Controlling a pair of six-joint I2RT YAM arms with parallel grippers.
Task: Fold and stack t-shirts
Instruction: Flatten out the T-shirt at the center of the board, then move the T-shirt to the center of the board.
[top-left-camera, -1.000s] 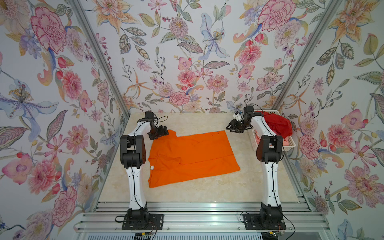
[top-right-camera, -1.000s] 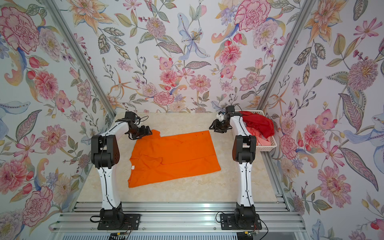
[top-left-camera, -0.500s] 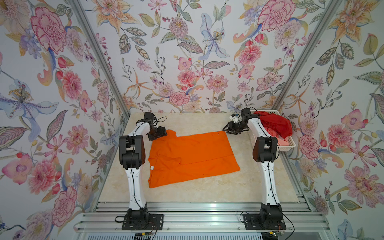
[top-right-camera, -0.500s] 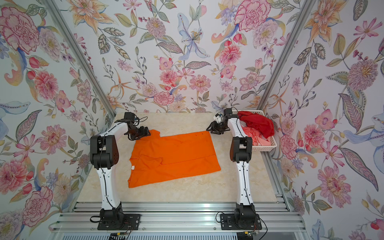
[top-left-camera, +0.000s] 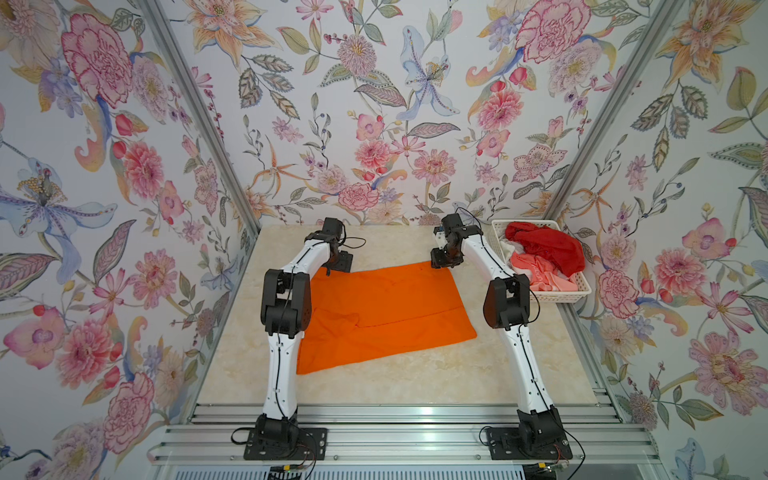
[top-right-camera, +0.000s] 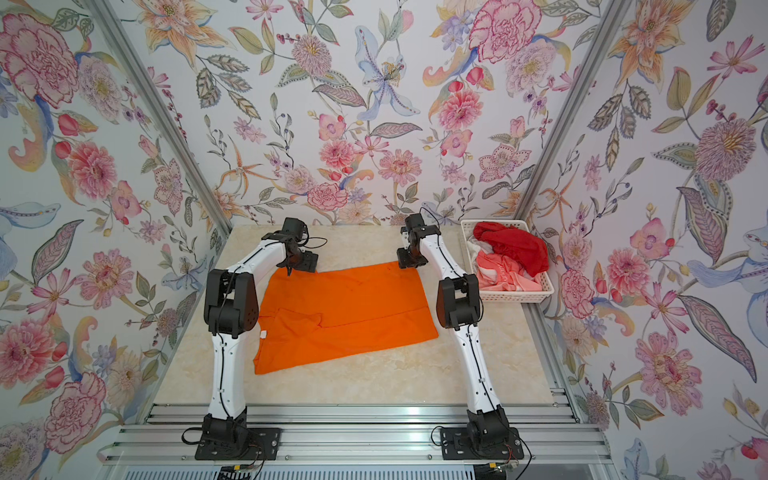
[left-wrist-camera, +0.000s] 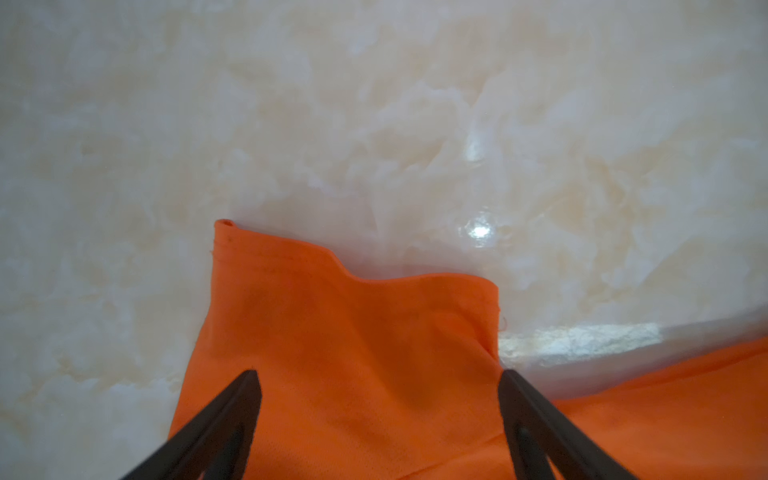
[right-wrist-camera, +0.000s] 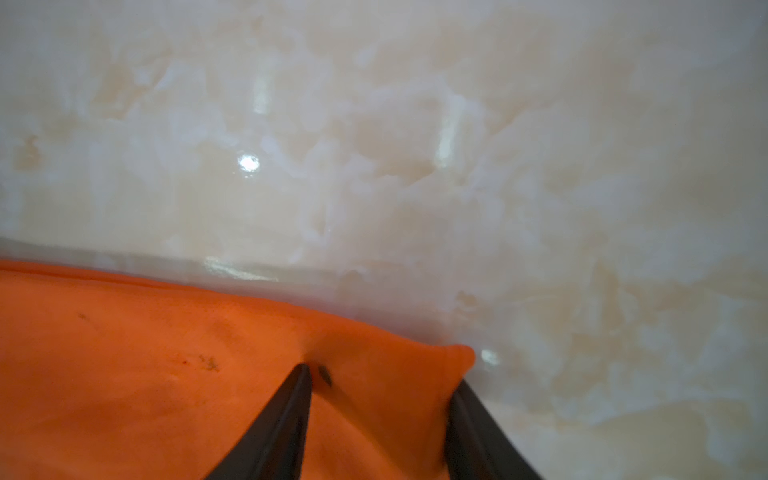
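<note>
Watching remotely, I see the left gripper (left-wrist-camera: 378, 374) spread wide over a sleeve of the orange t-shirt (top-left-camera: 386, 311), flat at frame centre. The right gripper (right-wrist-camera: 380, 376), half apart, straddles its upper right corner; the red t-shirt (top-left-camera: 548, 247) lies in the basket (top-left-camera: 557, 297) at right.

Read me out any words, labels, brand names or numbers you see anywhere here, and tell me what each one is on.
Nothing here can be read.
On the orange t-shirt, a white neck label: too small to read.
On the coral-pink t-shirt in the basket, what may be print: too blurred to read.
</note>
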